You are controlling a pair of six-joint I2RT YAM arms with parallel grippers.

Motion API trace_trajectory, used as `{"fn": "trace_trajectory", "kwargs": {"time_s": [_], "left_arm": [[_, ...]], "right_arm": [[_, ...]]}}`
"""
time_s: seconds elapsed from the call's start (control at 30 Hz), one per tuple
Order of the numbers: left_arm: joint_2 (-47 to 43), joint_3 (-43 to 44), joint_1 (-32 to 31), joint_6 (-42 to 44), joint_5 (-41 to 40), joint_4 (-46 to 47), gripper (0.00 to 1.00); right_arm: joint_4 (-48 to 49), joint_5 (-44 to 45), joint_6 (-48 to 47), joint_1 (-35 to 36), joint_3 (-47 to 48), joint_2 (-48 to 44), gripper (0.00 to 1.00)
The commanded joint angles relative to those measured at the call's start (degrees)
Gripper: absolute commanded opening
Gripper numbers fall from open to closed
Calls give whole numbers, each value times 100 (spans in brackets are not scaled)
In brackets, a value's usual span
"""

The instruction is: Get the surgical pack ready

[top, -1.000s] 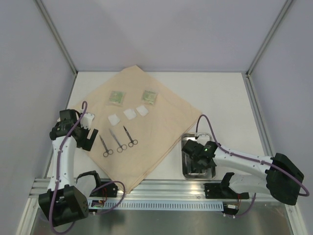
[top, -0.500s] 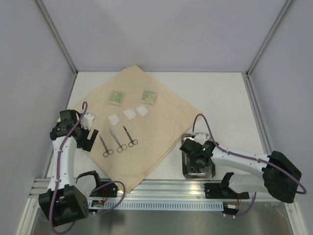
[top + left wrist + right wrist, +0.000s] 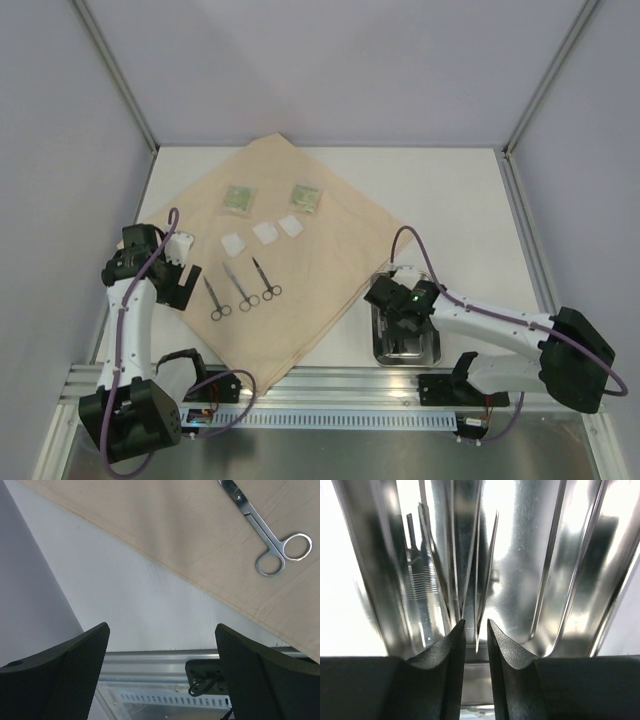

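1. The left gripper [image 3: 161,632] hovers at the cloth's left edge, over bare white table [image 3: 455,200]. Its black mesh-textured fingers [image 3: 75,665] stand wide apart, holding nothing.
2. The tan cloth sheet [image 3: 330,250] lies flat as a diamond, soft and faintly creased, left of centre.
3. On its near-left part lie three slim steel scissors [image 3: 240,288] with ring handles, side by side.
4. Farther back sit three small white square pads [image 3: 266,232] in a row, and beyond them two green square packets [image 3: 306,197].
5. The shiny rectangular steel tray [image 3: 428,350] rests on the table, near and right, just beside the cloth's right edge.
6. The right gripper [image 3: 476,625] reaches down into the tray. Its smooth black fingers sit almost together around a narrow gap.
7. Thin steel tweezers [image 3: 479,580] run up to that gap. Whether they are clamped, I cannot tell.
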Motion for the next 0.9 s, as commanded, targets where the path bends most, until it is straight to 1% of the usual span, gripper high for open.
{"fn": "trace_trajectory", "kwargs": {"time_s": [0.0, 0.1, 0.13, 0.2, 0.23, 0.27, 0.33, 0.37, 0.43, 0.47, 0.5, 0.53, 0.57, 0.63, 0.67, 0.7, 0.73, 0.8, 0.87], "left_arm": [[-33, 305, 40, 6, 210, -170, 96], [-16, 419, 40, -38, 404, -214, 96], [11, 428, 31, -56, 422, -188, 96], [55, 411, 31, -109, 344, -65, 96], [116, 385, 31, -100, 291, -13, 96], [151, 341, 31, -100, 186, 92, 96], [265, 279, 31, -135, 115, 216, 96], [301, 218, 31, -144, -59, 347, 96], [397, 139, 31, -240, -18, 514, 96], [441, 147, 31, -293, 70, 663, 97], [511, 156, 31, -406, 79, 734, 96], [625, 191, 22, -477, 27, 822, 96], [731, 217, 40, -608, 1, 884, 96], [784, 209, 31, -758, -104, 1050, 96], [802, 200, 22, -829, -166, 1269, 96], [819, 182, 22, -917, -227, 1375, 96], [828, 174, 31, -996, -298, 1455, 96], [828, 165, 31, -1216, -378, 1614, 96], [811, 156, 31, -1408, -360, 1719, 96]], "right_arm": [[-478, 265, -129, -5, 712, -282, 26], [-909, 405, -340, -5, 1240, -397, 26], [-1015, 458, -393, 21, 1686, -379, 27], [-1095, 634, -621, 83, 2110, -292, 27], [-1035, 643, -700, 144, 2521, -230, 29], [-921, 643, -780, 179, 2691, -47, 30], [-351, 495, -1138, 285, 3007, 234, 31], [148, 390, -1297, 329, 3261, 558, 31], [625, 179, -1648, 356, 3509, 999, 31], [810, -14, -1720, 364, 3867, 1227, 31], [1038, -85, -1790, 373, 4070, 1786, 31], [1075, -130, -1939, 408, 4612, 2061, 31], [1067, -217, -2001, 443, 4878, 2665, 30], [988, -332, -2142, 496, 5502, 3248, 30], [927, -376, -2282, 531, 6079, 3503, 30], [891, -385, -2344, 566, 6329, 3741, 30], [865, -411, -2406, 619, 6549, 4213, 30], [777, -490, -2529, 637, 7171, 4663, 30], [680, -534, -2573, 637, 7542, 5235, 30]]}}
